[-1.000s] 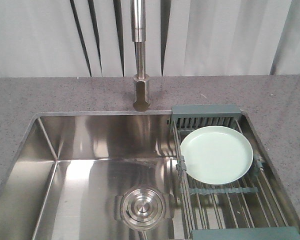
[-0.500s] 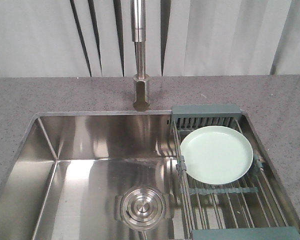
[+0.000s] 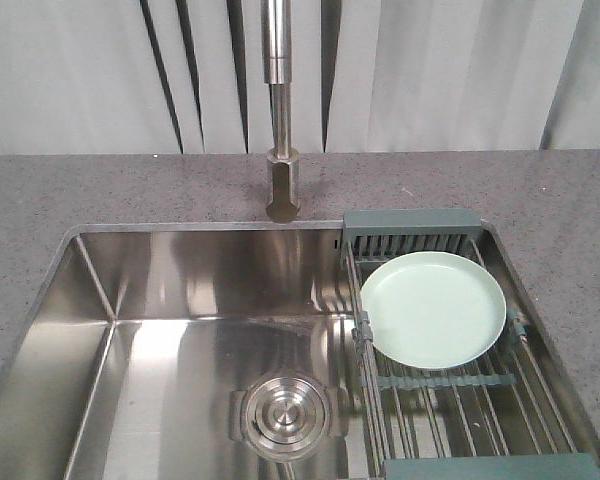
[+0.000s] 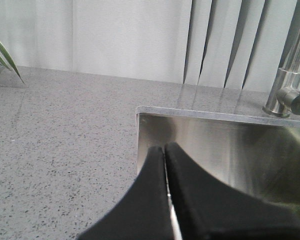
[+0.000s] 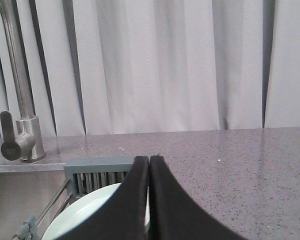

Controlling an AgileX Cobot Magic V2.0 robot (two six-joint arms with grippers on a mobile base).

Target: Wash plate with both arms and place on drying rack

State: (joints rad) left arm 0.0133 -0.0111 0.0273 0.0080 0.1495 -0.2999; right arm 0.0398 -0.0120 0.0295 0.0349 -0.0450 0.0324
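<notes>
The pale mint-green plate (image 3: 433, 309) lies flat on the steel wire rods of the drying rack (image 3: 460, 400), just in front of its slotted grey-blue end compartment (image 3: 411, 233). Neither arm shows in the front view. My left gripper (image 4: 164, 147) is shut with nothing in it, hovering over the sink's left corner. My right gripper (image 5: 149, 159) is shut and empty too, raised above the plate (image 5: 85, 217) and the drying rack (image 5: 97, 172), whose near part its black fingers hide.
A steel sink (image 3: 180, 330) with a round drain (image 3: 286, 414) fills the left. The tall faucet (image 3: 281, 110) stands behind it on the speckled grey counter (image 3: 100, 190). White curtains hang at the back. A green leaf (image 4: 2, 57) shows far left.
</notes>
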